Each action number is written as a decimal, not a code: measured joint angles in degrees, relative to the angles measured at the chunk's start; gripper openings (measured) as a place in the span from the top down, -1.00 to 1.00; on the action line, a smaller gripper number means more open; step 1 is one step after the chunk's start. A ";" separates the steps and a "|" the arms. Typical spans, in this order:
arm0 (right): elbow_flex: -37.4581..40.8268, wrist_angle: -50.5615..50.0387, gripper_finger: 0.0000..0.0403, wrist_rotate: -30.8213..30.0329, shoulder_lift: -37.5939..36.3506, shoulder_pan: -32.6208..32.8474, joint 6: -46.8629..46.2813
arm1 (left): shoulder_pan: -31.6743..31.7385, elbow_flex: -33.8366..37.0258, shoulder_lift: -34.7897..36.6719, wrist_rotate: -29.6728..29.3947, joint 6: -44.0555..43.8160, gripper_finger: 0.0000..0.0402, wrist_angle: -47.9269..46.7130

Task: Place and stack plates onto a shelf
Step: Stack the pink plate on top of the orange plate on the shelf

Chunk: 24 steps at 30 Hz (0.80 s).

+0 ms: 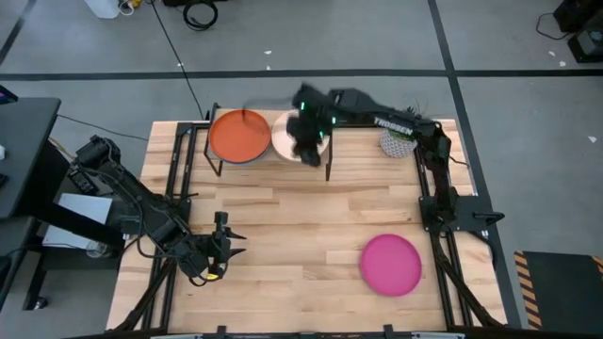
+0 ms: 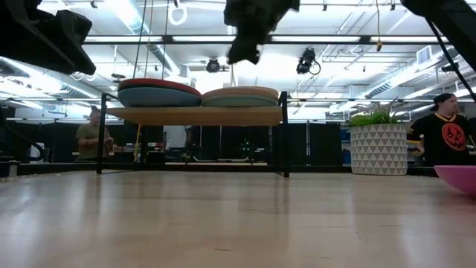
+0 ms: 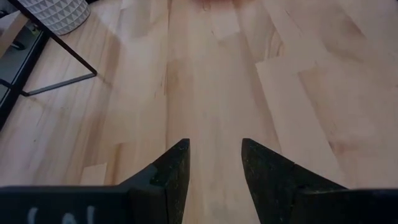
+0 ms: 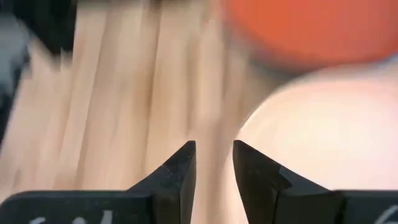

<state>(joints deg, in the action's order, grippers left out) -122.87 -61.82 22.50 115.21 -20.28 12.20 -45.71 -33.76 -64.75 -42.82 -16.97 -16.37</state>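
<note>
Two stacks: round plain plates piled on the small low shelf with light wooden top and thin black metal legs (image 2: pixel 195 115), at the far edge of the bench, left of centre in the high view.
Shelf axis: long side parallel to the far edge of the light wooden bench (image 1: pixel 283 235); top level.
Left stack: orange round plate (image 1: pixel 238 135) uppermost from above; in the low view a reddish rim over a dark teal plate (image 2: pixel 159 96); lying flat, faces up.
Right stack: peach round plate (image 1: pixel 289 137) on top, partly hidden by the arm; pale plates beneath in the low view, colours hard to tell.
Loose plate: magenta round plate (image 1: pixel 391 265) flat on the bench, near-right area, well apart from the shelf.
Right tool (image 1: pixel 309 141): above the peach plate at the shelf; fingers (image 4: pixel 180 168) a narrow gap apart, nothing between them.
Left tool (image 1: pixel 224 247): low over the near-left bench; fingers (image 3: pixel 176 163) parted, holding nothing.
Writing: white lettering on the right arm, too small to read surely.
Other: white patterned pot with a green plant (image 2: pixel 378 145) at the far right of the bench.
</note>
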 joint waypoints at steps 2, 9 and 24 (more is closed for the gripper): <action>0.33 -7.19 0.44 -3.41 0.01 3.37 1.59 | 0.00 0.00 0.00 -0.01 -0.01 0.24 0.16; 8.62 -18.30 0.44 -11.12 0.10 16.25 1.02 | 0.00 0.00 0.00 0.00 -0.42 0.24 -0.03; 31.09 -15.63 0.44 -18.29 -0.48 36.33 -18.39 | 0.00 -0.02 0.00 0.01 -0.42 0.24 -2.37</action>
<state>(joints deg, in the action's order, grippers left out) -91.77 -77.45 4.21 114.72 16.06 -6.19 -45.71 -33.78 -64.75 -42.81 -17.39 -18.74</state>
